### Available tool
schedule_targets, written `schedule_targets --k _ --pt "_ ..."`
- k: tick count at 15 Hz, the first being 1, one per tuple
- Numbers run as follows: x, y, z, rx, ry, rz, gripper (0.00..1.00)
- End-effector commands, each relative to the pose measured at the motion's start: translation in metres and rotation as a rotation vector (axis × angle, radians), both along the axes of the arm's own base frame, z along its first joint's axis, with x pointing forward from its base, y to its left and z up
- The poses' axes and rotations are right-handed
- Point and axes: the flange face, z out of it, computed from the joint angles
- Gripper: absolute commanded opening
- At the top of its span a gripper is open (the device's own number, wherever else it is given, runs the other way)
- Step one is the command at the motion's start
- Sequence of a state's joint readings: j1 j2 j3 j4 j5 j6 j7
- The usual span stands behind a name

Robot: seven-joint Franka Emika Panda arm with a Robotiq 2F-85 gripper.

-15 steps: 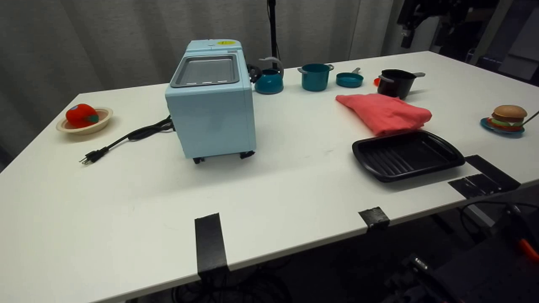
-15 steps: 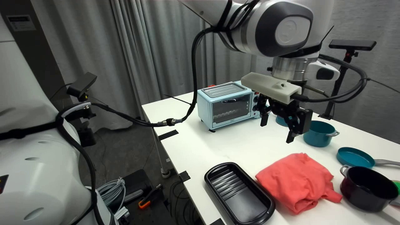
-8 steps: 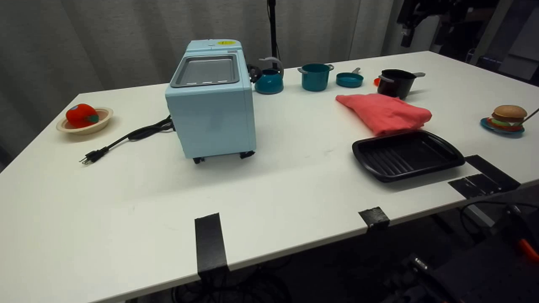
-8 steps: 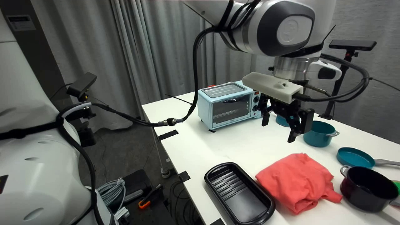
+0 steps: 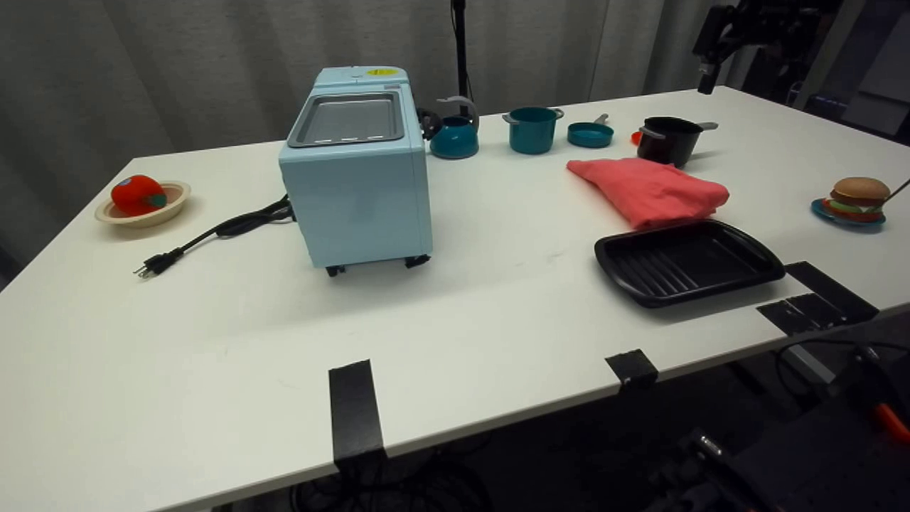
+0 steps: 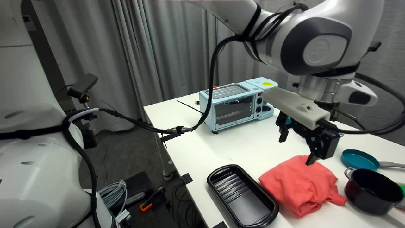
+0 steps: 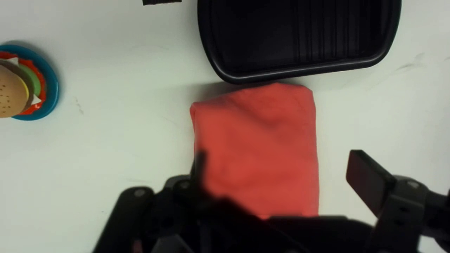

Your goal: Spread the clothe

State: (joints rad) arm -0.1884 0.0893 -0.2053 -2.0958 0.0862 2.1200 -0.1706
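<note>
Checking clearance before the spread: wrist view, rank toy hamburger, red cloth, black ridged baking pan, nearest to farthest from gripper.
1. Red cloth: centre, framed by the open gripper.
2. Black ridged baking pan: top, just past the cloth's upper edge.
3. Toy hamburger: far left, partly cut off by the frame.

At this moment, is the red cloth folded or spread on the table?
Folded: the red cloth lies in a thick, creased bundle; in an exterior view, one flap pokes toward the black pot.
</note>
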Motion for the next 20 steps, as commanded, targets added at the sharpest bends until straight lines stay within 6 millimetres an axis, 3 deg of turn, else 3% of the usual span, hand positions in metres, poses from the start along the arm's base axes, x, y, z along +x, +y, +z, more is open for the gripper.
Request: schedule_targets --k 1,4,7,13,20 --pt "0.010 -0.047 -0.030 0.048 0.013 -0.047 1.00" --pt "0.017 -0.073 -0.064 0.078 0.042 -0.077 1.00" --pt "0.034 -0.084 -0.095 0.108 0.061 -0.081 1.00" --pt "0.070 -0.068 -0.142 0.147 0.095 -0.065 1.00" --pt "0.072 -0.058 -0.177 0.179 0.156 -0.040 1.00"
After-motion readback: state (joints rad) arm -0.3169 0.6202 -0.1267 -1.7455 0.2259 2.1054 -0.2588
